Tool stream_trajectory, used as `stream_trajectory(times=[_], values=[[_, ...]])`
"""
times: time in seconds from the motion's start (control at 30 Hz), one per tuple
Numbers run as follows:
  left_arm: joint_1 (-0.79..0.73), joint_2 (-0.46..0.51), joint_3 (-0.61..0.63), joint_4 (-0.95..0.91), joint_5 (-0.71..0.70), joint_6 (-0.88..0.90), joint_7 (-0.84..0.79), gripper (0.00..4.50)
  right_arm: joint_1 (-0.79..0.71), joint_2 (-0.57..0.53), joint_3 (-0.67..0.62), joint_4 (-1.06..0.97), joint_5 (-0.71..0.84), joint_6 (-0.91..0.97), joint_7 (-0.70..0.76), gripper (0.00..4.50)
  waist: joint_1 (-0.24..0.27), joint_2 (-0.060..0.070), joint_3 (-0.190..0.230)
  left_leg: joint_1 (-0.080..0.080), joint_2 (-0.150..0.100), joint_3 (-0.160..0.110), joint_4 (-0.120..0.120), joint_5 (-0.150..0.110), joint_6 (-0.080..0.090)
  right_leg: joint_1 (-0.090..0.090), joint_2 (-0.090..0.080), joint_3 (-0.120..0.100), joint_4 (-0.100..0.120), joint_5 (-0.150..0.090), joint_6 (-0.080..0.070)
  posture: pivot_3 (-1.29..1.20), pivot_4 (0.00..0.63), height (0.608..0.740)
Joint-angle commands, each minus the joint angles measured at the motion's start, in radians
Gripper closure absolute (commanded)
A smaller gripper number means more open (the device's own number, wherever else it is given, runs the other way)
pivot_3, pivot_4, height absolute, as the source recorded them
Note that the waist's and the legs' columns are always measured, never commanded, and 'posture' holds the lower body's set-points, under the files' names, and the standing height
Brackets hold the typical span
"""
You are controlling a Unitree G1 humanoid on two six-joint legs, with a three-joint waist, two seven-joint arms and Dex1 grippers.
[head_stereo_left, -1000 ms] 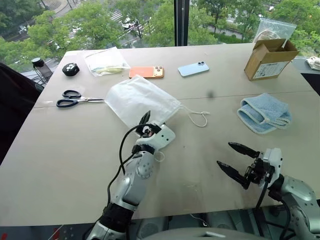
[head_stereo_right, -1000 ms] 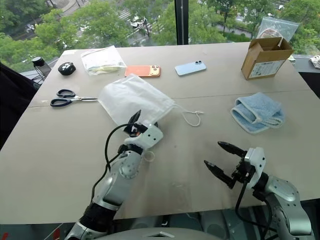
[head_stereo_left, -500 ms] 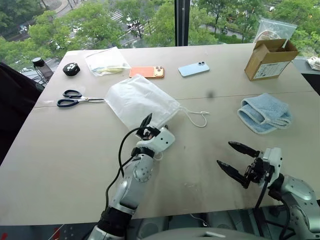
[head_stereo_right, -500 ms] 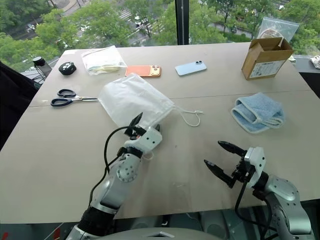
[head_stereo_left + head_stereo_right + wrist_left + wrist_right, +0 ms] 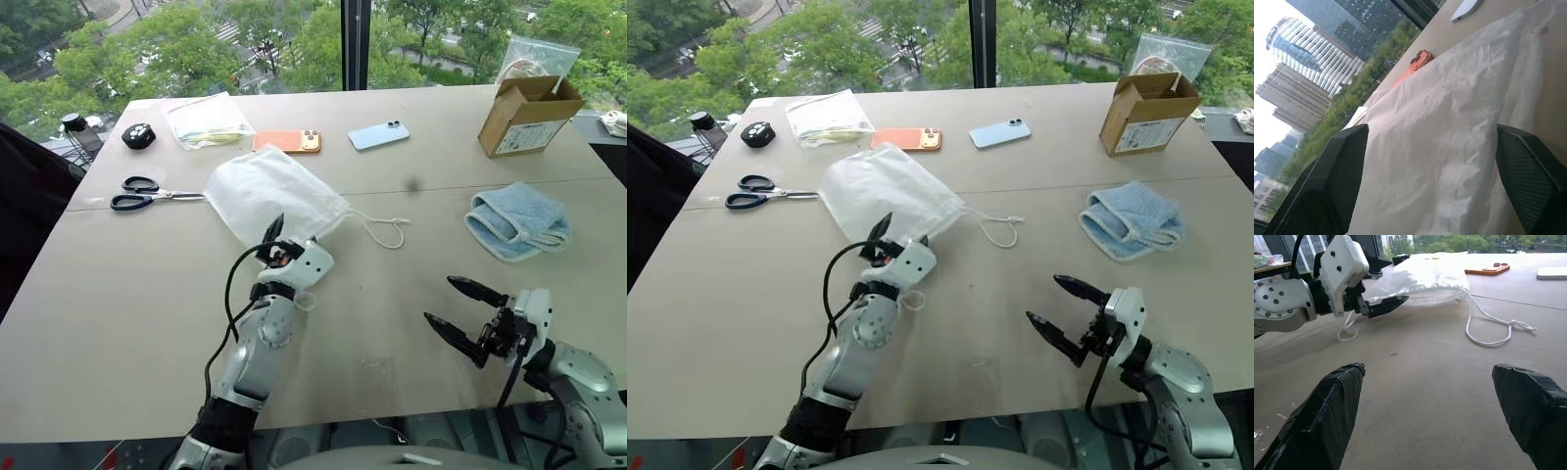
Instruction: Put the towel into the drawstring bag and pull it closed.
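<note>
The white drawstring bag (image 5: 266,189) lies flat on the table, left of centre, its cord (image 5: 388,230) trailing to the right. My left gripper (image 5: 283,236) is open at the bag's near edge. In the left wrist view the bag's fabric (image 5: 1440,137) spreads between the two wide-apart fingers (image 5: 1334,181). The light blue towel (image 5: 517,221) lies folded at the right, far from my left gripper. My right gripper (image 5: 441,300) hovers open and empty over bare table near the front edge, pointing toward the left gripper (image 5: 1378,307).
Black-handled scissors (image 5: 145,194) lie left of the bag. Behind it are a clear zip bag (image 5: 208,119), an orange phone (image 5: 287,142) and a blue phone (image 5: 379,134). A cardboard box (image 5: 527,116) stands at the back right. A black round object (image 5: 138,135) sits at the back left.
My left gripper has shifted slightly to the left along the bag's near edge. The right gripper and the towel have not moved.
</note>
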Motion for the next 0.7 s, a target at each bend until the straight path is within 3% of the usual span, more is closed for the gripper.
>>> stream_trajectory(times=[0.03,0.2,0.37,0.53,0.7], values=[[-0.004,-0.019,0.028,-0.011,-0.014,0.018,0.016,0.50,-0.009,0.004,-0.019,-0.005,0.004,-0.022,-0.002,0.00,0.000,0.000,0.000,0.000,0.000,0.000,0.000,0.000,0.000,0.000,0.000,0.000,0.000,0.000,0.000,0.00,0.150,0.740],[-0.028,-0.017,0.060,0.022,-0.004,0.054,0.032,2.07,-0.024,0.005,-0.015,0.006,0.003,-0.022,0.002,0.00,0.000,0.000,0.000,0.000,0.000,0.000,0.000,0.000,0.000,0.000,0.000,0.000,0.000,0.000,0.000,0.00,0.150,0.740],[-0.027,0.011,0.066,0.035,0.004,0.051,0.044,4.35,-0.031,0.005,-0.015,0.011,0.002,-0.022,0.002,0.00,0.000,0.001,-0.001,0.000,0.000,0.000,0.000,0.000,0.000,0.000,0.000,0.000,0.000,0.000,0.000,0.00,0.150,0.740],[-0.047,0.049,0.060,0.026,0.023,0.022,0.040,4.48,-0.043,0.014,-0.017,0.014,-0.018,-0.043,-0.016,0.00,-0.001,0.000,-0.001,0.001,0.000,0.000,0.001,0.000,0.000,0.001,0.000,0.000,0.001,0.000,0.000,0.00,0.150,0.740],[-0.106,0.088,0.078,-0.023,0.026,0.061,-0.027,4.48,-0.140,0.007,-0.095,0.051,-0.082,-0.013,-0.178,0.00,-0.001,0.000,-0.001,0.000,0.000,0.000,0.001,0.000,0.000,0.000,0.000,0.001,0.001,0.000,0.000,0.00,0.150,0.740]])
